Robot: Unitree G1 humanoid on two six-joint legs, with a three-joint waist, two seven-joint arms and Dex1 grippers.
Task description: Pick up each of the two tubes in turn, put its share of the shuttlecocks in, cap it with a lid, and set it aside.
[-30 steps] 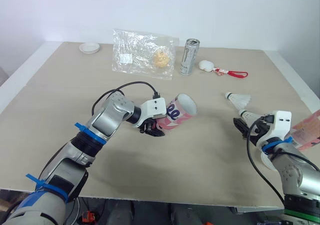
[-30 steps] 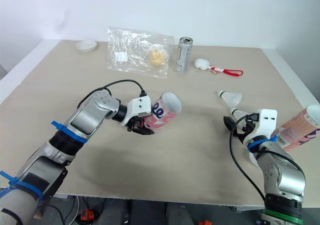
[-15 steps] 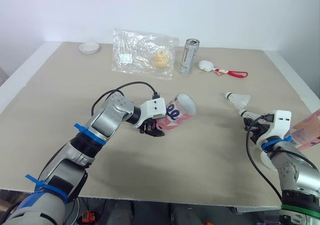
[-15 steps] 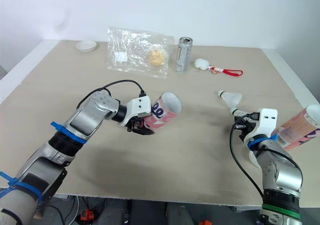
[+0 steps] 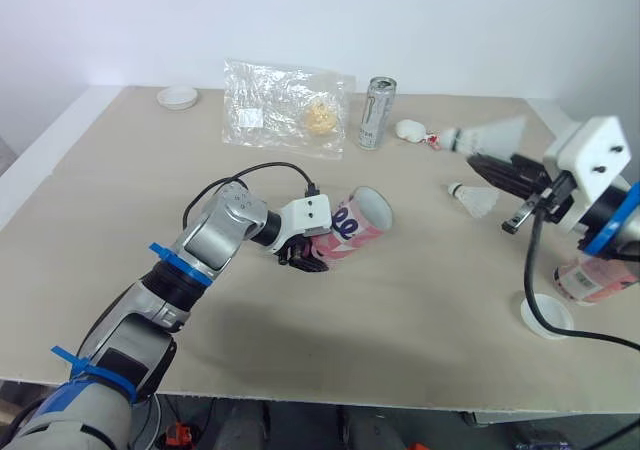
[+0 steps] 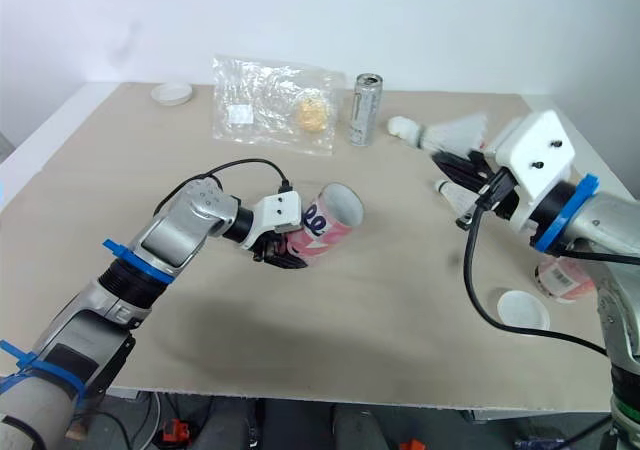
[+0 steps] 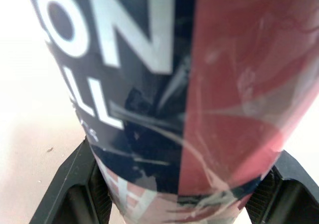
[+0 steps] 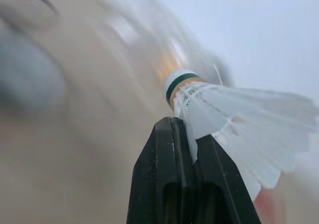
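A stiff pink tube (image 5: 355, 228) is held tilted near the middle of the counter (image 5: 120, 190) by the left end effector (image 5: 303, 258) clamped on its base, while a light, easily crushed shuttlecock (image 5: 487, 135) is pinched just behind its cork by the right end effector (image 5: 478, 160) above the right side.
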